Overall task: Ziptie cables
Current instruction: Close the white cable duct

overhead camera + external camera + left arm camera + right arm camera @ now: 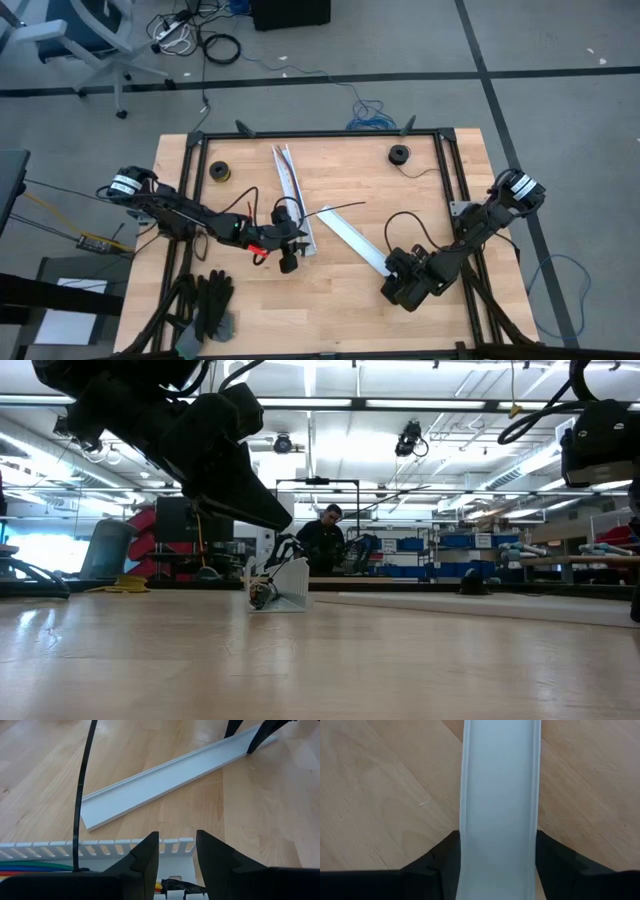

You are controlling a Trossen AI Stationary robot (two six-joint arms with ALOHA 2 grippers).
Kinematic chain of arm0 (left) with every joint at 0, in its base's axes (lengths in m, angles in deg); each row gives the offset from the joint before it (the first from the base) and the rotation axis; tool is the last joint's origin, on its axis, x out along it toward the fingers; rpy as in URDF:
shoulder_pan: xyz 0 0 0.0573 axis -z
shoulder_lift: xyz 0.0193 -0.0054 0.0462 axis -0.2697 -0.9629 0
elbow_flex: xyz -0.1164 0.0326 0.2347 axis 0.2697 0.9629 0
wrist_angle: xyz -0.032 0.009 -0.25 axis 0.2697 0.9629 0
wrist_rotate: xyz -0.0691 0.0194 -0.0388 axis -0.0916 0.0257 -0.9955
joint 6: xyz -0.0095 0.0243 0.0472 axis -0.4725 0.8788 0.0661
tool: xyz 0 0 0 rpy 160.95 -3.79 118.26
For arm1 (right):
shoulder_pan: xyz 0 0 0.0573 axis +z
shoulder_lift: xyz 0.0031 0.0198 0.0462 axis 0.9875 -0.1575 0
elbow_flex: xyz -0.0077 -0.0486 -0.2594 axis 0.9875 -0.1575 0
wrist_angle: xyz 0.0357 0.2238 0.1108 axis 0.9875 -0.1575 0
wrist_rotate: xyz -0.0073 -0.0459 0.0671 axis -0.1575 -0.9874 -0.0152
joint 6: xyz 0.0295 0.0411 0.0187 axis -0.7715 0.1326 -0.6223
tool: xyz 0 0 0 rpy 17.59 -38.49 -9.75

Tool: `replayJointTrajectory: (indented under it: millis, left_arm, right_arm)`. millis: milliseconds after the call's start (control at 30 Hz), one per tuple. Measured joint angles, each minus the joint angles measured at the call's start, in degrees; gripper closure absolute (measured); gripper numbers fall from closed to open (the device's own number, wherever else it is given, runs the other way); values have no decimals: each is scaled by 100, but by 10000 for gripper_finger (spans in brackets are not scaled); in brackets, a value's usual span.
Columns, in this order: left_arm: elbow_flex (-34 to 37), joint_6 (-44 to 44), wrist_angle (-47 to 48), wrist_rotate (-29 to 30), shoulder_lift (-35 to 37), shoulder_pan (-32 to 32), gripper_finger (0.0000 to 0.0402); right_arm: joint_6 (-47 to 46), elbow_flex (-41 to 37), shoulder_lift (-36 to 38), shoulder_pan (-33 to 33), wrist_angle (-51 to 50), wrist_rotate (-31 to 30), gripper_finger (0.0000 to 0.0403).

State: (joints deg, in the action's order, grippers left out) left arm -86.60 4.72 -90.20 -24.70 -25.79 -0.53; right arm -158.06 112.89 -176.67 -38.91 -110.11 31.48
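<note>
Spanning most of the high view, a wooden counter (330, 300) edged by a black frame. At about 8 o'clock from its centre, the left arm reaching inward, its left end effector (287, 243) hanging over the near end of a white slotted channel (292, 195); fingers (145, 857) parted only narrowly, closed on nothing visible. Toward 4 o'clock, the right end effector (397, 272) straddling the lower end of a flat white cover strip (350, 240), fingers (442, 862) flanking both edges; cannot tell whether truly clenched. Lying inside the slotted channel beneath the left end effector, the cables (30, 867), red, green, blue and yellow strands bunched together. Rising beside them, a thin black ziptie (82, 795). At 12 o'clock, two small dark spools (219, 171), well apart.
</note>
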Motion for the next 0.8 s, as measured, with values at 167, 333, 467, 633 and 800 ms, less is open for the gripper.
replayJointTrajectory:
  millis: [167,333,467,633,800]
  left_arm:
    - [-1,-3,5,-1,0,0,296]
    - [-1,-3,21,-1,0,0,296]
    - [-1,-3,26,-1,0,0,296]
    - [-1,-3,34,-1,0,0,296]
    - [-1,-5,51,-1,2,0,296]
  right_arm:
    - [80,0,11,-76,-71,185,208]
    - [123,86,12,-86,-202,212,208]
    - [121,213,60,-89,-314,109,208]
    - [-24,217,286,-84,-280,-191,213]
    - [-300,201,336,-48,-197,-703,235]
